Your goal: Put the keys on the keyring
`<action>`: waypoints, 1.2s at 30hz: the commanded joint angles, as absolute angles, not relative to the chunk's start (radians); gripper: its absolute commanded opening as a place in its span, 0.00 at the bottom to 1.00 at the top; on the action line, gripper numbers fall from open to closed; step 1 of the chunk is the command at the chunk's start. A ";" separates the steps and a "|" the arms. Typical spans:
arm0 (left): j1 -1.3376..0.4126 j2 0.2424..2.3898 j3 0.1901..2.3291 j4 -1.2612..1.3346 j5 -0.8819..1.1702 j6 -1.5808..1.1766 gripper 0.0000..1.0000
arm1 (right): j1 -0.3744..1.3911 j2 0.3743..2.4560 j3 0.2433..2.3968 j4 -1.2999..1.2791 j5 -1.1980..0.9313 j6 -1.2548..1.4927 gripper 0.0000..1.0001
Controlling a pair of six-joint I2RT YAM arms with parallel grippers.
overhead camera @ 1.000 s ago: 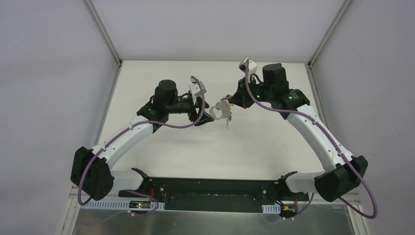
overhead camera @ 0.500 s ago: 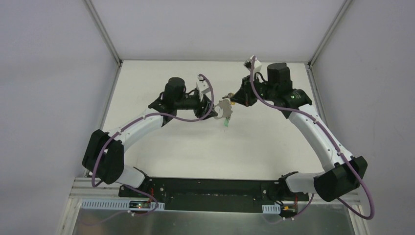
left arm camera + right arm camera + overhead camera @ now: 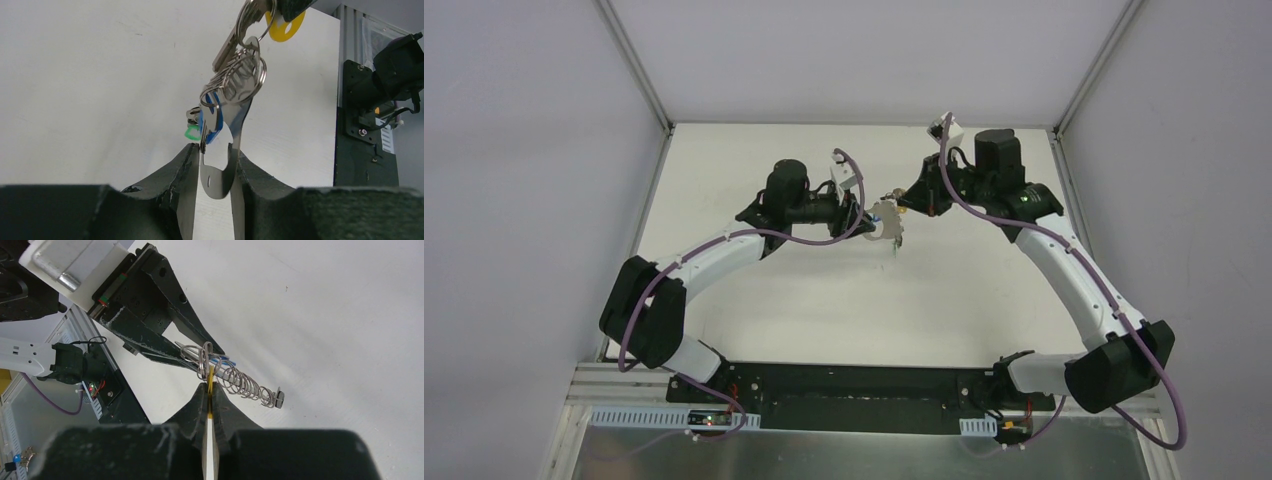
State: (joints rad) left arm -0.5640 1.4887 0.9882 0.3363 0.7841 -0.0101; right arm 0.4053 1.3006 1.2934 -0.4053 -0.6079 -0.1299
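Observation:
My left gripper (image 3: 214, 150) is closing on the lower end of the silver oval keyring (image 3: 220, 172) above the table, as the top view (image 3: 886, 222) also shows. Several small split rings (image 3: 242, 75) hang on the keyring, with a blue key (image 3: 212, 122) and a green key (image 3: 192, 132) behind it. My right gripper (image 3: 210, 387) is shut on the yellow key (image 3: 211, 376), seen edge-on, whose split ring (image 3: 204, 360) sits at the keyring among the other rings. The yellow head (image 3: 285, 27) shows at the top of the left wrist view. No black key is discernible.
The two grippers meet tip to tip above the white table (image 3: 824, 290), towards its far side. The black base rail (image 3: 844, 385) runs along the near edge. Grey walls (image 3: 524, 200) close in left and right.
My left arm has moved right and farther out to the keyring, closing on the right gripper. The right gripper has shifted slightly, still holding the yellow key.

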 commanded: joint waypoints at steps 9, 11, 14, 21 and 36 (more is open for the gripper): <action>-0.571 1.477 0.962 0.353 0.822 0.013 0.20 | 0.380 1.238 1.290 -0.351 -0.631 -0.106 0.00; -0.571 1.480 0.969 0.354 0.823 0.007 0.13 | 0.378 1.237 1.288 -0.350 -0.634 -0.104 0.00; -0.571 1.483 0.984 0.336 0.826 0.007 0.00 | 0.375 1.234 1.283 -0.349 -0.631 -0.104 0.00; -0.571 1.448 1.007 0.237 0.825 0.063 0.00 | 0.365 1.222 1.257 -0.348 -0.614 -0.121 0.00; -0.571 1.336 1.272 -0.637 0.754 0.396 0.00 | 0.368 1.214 1.065 -0.263 -0.632 -0.238 0.00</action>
